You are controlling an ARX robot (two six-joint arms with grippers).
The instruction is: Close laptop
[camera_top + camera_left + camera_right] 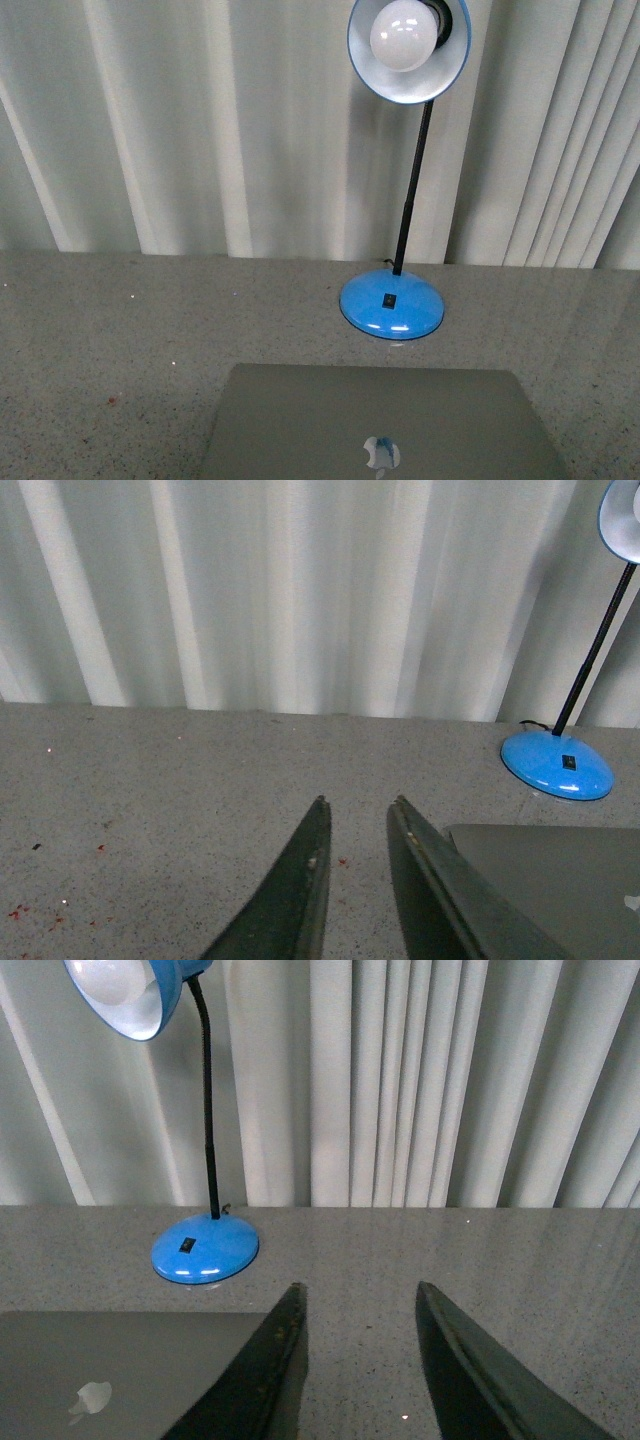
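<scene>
Laptop (385, 420) first: from the front view I see only its grey lid with the apple logo, lying just in front of the blue lamp (393, 303) base on the speckled table (120, 330). To me the lid looks flat or nearly so, so I judge the closing itself to be done or in its last bit, though I cannot confirm the hinge is fully shut.

My left gripper (355, 815) hovers over bare table to the left of the laptop, its jaws a small way apart with nothing between them. My right gripper (358, 1300) hangs off the laptop's right side, jaws wider apart, also empty. Neither touches the lid.

If anything remains, I'd press gently down on the lid's near part, then draw both arms back.

Near edge of the laptop is cut off in every view; keys, screen and hinge gap are hidden from me.
</scene>
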